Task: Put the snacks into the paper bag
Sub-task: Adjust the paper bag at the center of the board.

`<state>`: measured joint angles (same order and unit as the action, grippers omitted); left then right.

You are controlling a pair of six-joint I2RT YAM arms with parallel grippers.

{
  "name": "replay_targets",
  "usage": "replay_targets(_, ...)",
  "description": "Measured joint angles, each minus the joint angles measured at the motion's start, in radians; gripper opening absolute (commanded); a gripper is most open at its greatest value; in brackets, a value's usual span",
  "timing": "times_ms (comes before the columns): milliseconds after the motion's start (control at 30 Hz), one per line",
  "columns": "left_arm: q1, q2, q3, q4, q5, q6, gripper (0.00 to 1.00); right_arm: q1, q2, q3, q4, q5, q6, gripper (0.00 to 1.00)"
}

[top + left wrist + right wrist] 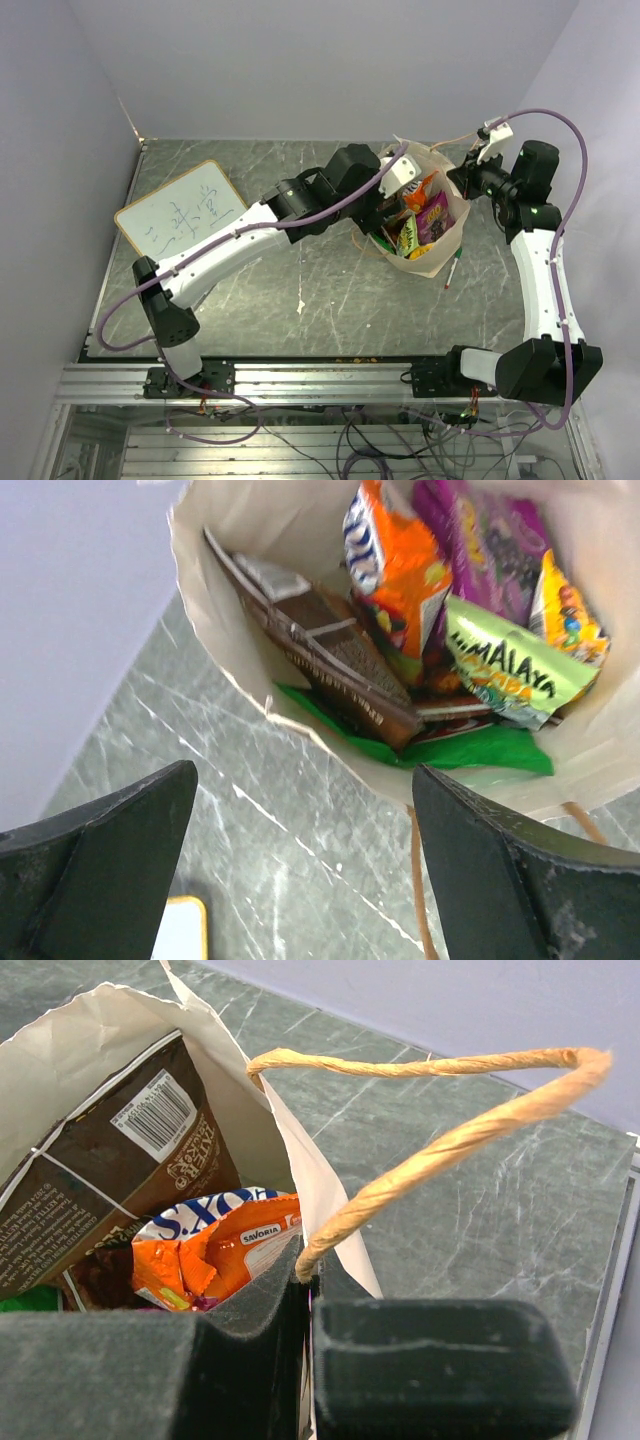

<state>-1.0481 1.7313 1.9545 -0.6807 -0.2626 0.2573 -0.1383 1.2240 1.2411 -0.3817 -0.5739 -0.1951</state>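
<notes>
green packet (490,752) mostly buried beneath brown pouch (335,665); paper bag (290,520) cropped.

The green-white pouch (505,670) carries the word "HIMALAYA" in dark letters. The orange pouch (215,1250) has a small white label, "SAVORIA"; the big blue letters above it are only partly readable. At its 11 o'clock, the brown pouch (110,1170) shows a barcode with digits too small to read. The whiteboard (180,210) bears handwriting that I cannot read.

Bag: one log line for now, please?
snacks in bag | left gripper open, empty | right gripper shut on bag

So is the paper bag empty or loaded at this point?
Loaded. Through the paper bag's open mouth show a brown pouch, an orange pouch, a purple pouch and a green-white pouch.
</notes>
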Motion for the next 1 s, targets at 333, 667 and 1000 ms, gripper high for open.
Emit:
replay_targets(333, 0.134, 0.061, -0.056, -0.001, 0.128, -0.202, 0.98, -0.001, 0.008, 0.000, 0.010, 0.001, 0.000, 0.00)
replay_targets(667, 0.189, 0.145, -0.031, -0.003, 0.320, -0.320, 0.79, -0.001, 0.007, -0.006, 0.018, -0.004, 0.001, 0.00)
replay_targets(1000, 0.200, 0.162, -0.014, -0.005, 0.423, -0.356, 0.68, -0.002, 0.007, -0.007, 0.019, -0.012, 0.006, 0.00)
